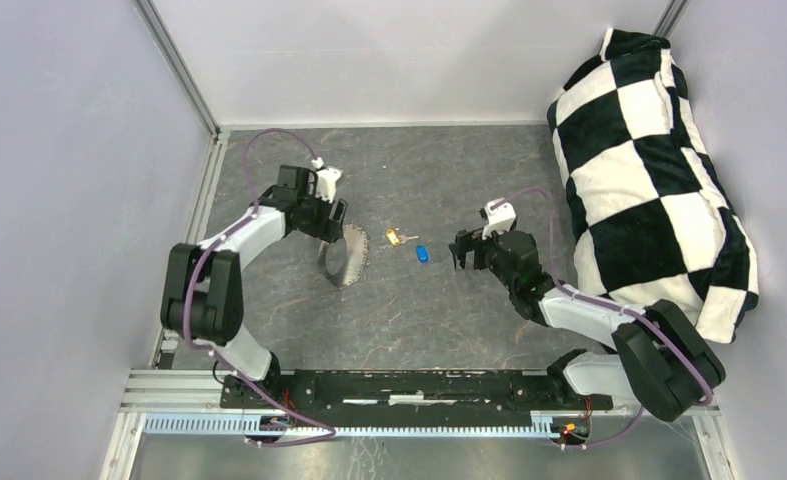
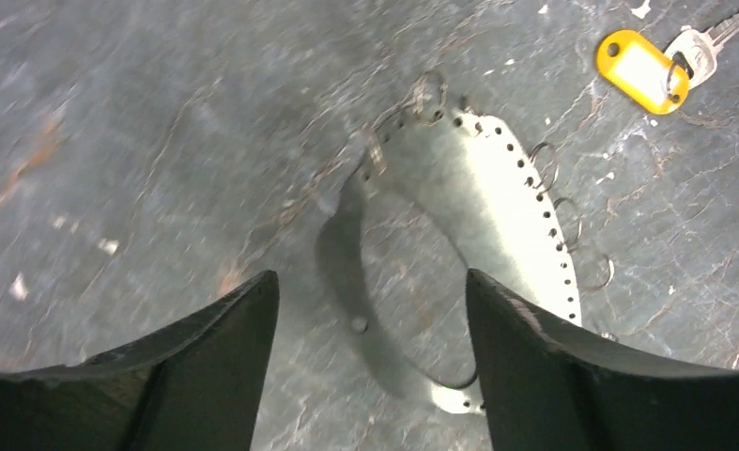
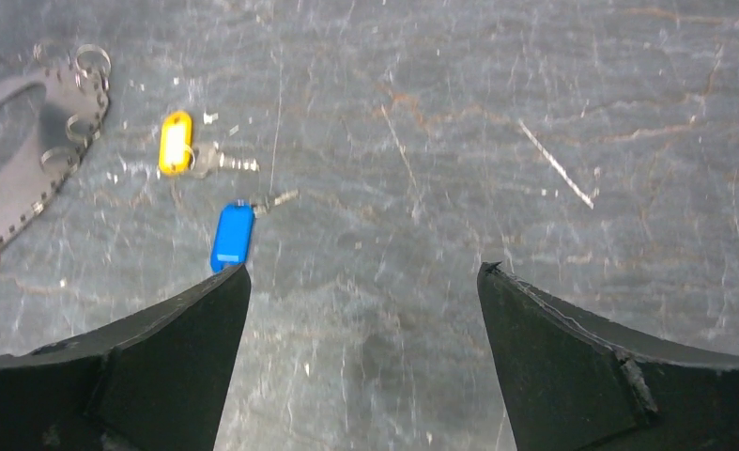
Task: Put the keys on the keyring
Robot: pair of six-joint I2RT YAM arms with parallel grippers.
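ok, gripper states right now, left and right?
Left gripper: open, over the keyring, holding nothing.
Right gripper: open, empty, near the blue key.

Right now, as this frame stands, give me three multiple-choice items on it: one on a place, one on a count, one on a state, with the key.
1. Where does the blue key lie?
A. Between the yellow key and the right claw
B. Against the back wall
C. By the arm bases

2. How many keys are in view?
A. One
B. Two
C. Four

3. How is the right claw?
A. Shut on the blue key
B. Open, holding nothing
C. Out of view

Key:
1 A: the top view shows it in that gap.
2 B: only a yellow one and a blue one show.
3 B: its fingers stand wide apart with nothing between them.
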